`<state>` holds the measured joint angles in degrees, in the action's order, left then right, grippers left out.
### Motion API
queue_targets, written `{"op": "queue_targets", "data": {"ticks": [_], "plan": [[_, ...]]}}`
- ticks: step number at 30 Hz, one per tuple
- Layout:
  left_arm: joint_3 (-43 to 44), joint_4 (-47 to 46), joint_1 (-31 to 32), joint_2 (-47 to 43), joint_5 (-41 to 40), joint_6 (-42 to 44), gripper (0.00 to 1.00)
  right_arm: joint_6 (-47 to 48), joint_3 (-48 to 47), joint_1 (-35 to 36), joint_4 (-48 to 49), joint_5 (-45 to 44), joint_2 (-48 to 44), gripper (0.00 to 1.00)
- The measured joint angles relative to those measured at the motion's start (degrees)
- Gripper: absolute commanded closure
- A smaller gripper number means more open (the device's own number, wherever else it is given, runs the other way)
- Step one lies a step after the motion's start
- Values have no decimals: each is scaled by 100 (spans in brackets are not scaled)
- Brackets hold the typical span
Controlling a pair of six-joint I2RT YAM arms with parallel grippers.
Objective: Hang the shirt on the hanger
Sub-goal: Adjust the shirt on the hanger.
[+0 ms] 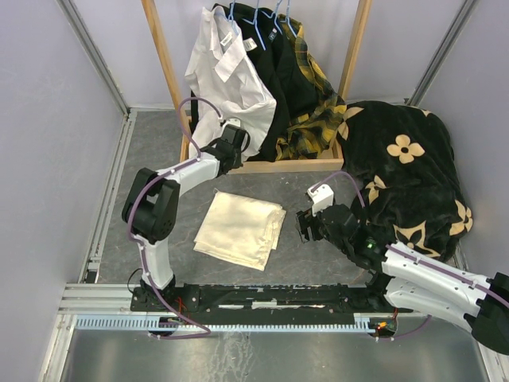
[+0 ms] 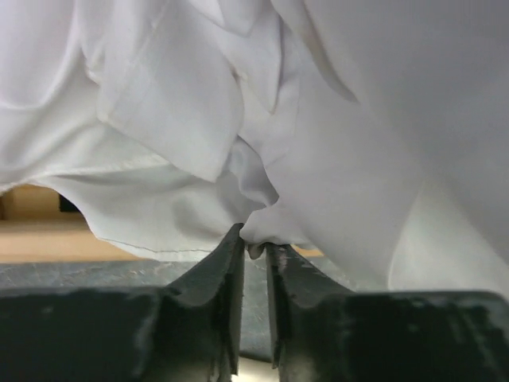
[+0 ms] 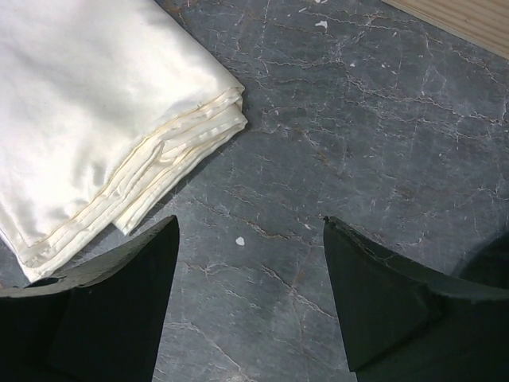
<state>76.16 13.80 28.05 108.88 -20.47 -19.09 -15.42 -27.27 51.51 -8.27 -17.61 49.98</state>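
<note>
While the shirt [image 1: 227, 76] is hanging on the hanger [image 1: 231, 13] at far left, my left jaws are pinching its low fold, nearly shut — right jaws hovering wide, empty. Finishing step, I'm judging: tug gently, straighten.

Thin matt white cloth shirt [image 2: 175, 119], veined grey tabletop [image 3: 358, 119], sheeny cream cloth [image 3: 87, 103], wooden rack [image 1: 161, 56]

Left arm [image 1: 184, 172] reaches forward, left gripper [image 2: 254, 243] pinched nearly closed; right gripper [image 3: 250, 227] (jaws spread wide) points downward.
</note>
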Motion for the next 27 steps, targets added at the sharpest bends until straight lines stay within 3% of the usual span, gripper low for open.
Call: {"op": "queue_targets", "data": {"ticks": [3, 18, 20, 23, 27], "plan": [[127, -39, -15, 133, -273, 20, 97, -2, 0, 0, -37, 0, -57, 19], [1419, 101, -597, 1266, -350, 258, 97, -42, 0, 0, -404, -33, -367, 19], [1646, 168, -662, 1467, -280, 267, 87, -44, 0, 0, -474, -46, -428, 19], [1694, 254, -710, 1526, -208, 264, 60, -52, 0, 0, -579, -50, -479, 19], [1228, 103, -719, 1191, -164, 258, 48, -83, 0, 0, -640, -50, -492, 19]]}}
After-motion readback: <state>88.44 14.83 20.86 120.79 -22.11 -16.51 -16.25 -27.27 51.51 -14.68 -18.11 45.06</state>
